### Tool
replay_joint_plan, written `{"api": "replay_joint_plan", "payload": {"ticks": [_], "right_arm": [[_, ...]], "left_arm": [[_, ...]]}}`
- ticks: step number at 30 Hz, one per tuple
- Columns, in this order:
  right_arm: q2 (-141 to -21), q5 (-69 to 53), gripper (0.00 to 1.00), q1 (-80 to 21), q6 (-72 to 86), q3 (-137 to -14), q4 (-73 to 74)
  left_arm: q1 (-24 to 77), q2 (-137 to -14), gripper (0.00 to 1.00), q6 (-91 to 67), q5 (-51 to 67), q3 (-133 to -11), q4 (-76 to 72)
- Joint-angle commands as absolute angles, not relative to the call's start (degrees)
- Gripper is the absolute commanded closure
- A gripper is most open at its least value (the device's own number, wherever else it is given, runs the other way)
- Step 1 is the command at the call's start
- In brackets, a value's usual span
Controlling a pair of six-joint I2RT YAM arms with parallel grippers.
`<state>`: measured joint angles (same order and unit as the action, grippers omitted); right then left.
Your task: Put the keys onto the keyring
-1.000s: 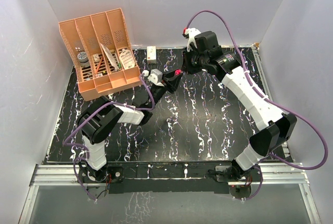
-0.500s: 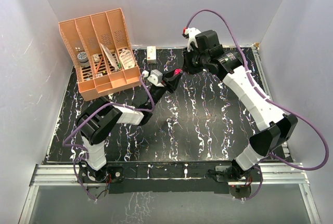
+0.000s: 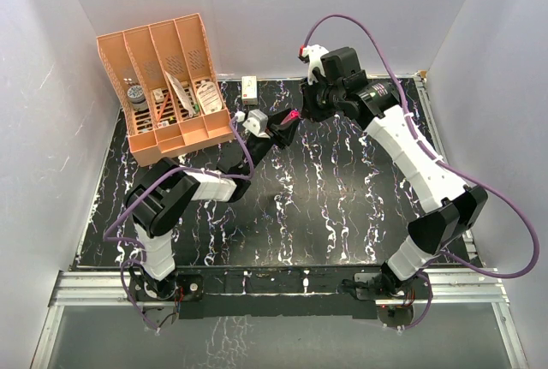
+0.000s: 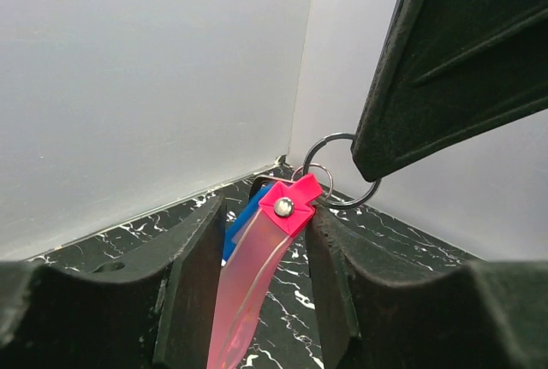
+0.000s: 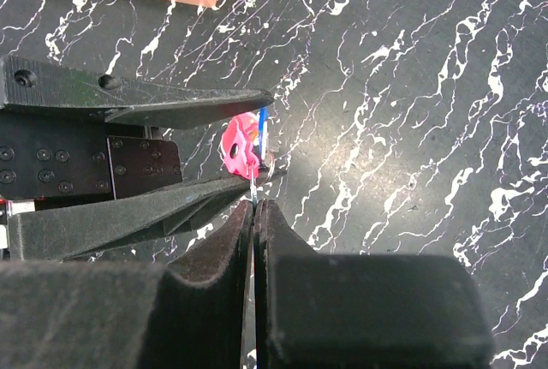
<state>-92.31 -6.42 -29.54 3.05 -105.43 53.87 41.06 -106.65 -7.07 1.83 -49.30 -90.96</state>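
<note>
The keyring (image 4: 257,275) is a pink translucent strap with a hot-pink riveted cap and metal rings on top. It hangs above the table between the fingers of my left gripper (image 4: 265,211), which stands open, with a gap on the strap's right side. A blue-headed key (image 4: 244,215) sits just behind the strap. My right gripper (image 5: 255,205) is shut on the keyring's metal ring (image 4: 342,172). In the top view both grippers meet at the keyring (image 3: 294,116), back centre. A tiny pale piece (image 3: 278,200), perhaps the silvery key, lies on the table.
An orange slotted organizer (image 3: 167,86) stands at the back left, close to the left arm. A small white box (image 3: 250,88) sits by the back wall. White walls enclose the black marbled table (image 3: 342,215) on three sides.
The left jaws have widened around the strap. Both grippers and the keyring have shifted slightly toward the back. The right gripper stays shut on the ring.
</note>
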Motion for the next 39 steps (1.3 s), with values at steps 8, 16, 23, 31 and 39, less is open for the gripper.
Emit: {"api": "replay_joint_plan", "payload": {"ticks": [8, 16, 23, 31, 39], "right_arm": [[-94.0, -6.4, 1.00, -29.4, 1.2, -110.4, 58.5], [-94.9, -6.0, 1.00, -29.4, 1.3, -110.3, 60.3], [-96.0, -5.9, 1.00, -29.3, 1.3, -110.1, 61.2], [-96.6, -5.8, 1.00, -29.4, 1.4, -110.6, 61.5], [-97.0, -5.0, 1.00, -29.4, 1.4, -111.9, 61.5]], "left_arm": [[39.8, -106.6, 0.55, -7.0, 5.4, -52.4, -91.8], [39.0, -106.4, 0.51, -7.4, 4.9, -51.7, -91.8], [38.4, -106.3, 0.46, -8.2, 4.8, -51.3, -91.9], [38.1, -105.9, 0.44, -8.8, 4.1, -50.3, -91.3], [37.8, -105.0, 0.40, -9.2, 2.3, -48.3, -89.5]]}}
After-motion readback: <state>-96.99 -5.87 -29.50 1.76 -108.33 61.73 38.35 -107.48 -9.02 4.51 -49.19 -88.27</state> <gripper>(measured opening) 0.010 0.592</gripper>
